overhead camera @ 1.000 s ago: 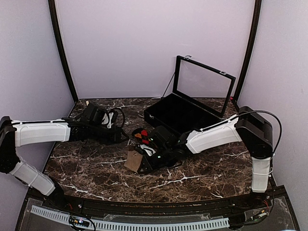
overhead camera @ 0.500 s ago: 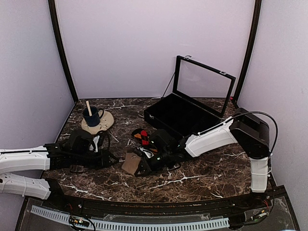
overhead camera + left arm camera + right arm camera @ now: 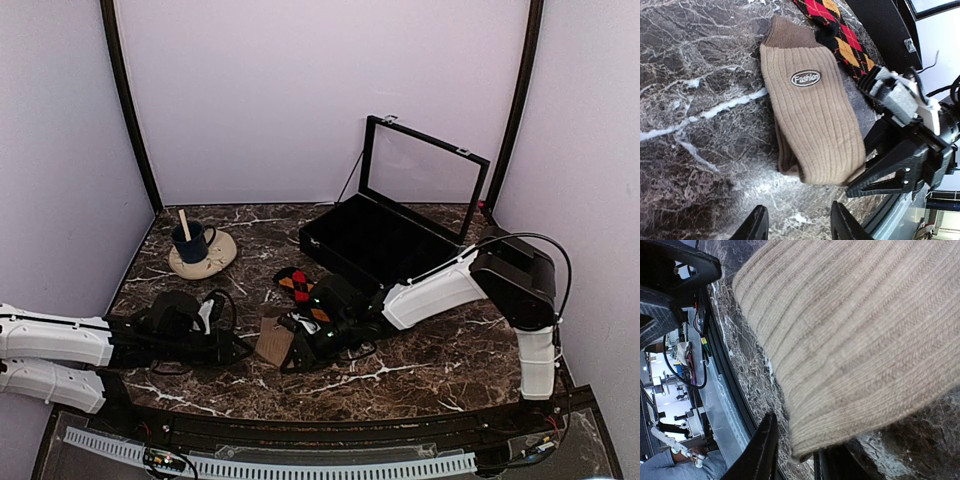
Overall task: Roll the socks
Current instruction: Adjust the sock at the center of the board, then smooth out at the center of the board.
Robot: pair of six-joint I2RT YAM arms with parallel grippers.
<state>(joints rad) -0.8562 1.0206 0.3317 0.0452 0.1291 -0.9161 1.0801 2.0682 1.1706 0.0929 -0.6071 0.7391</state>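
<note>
Right wrist view: your right gripper (image 3: 797,456) meets the end of the tan sock (image 3: 850,340), grip impossible to tell; it lies on the marble table (image 3: 690,100), that end lifted, beside the argyle sock (image 3: 840,35), neither looks rolled; your left gripper (image 3: 799,225) hangs spread, empty

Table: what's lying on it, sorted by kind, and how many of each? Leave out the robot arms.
Socks: 2, a tan ribbed sock and a black argyle sock
Mug: 1, blue
Stick standing in the mug: 1
Saucer under the mug: 1, cream
Black case with its glass lid up: 1
Total: 6
</note>
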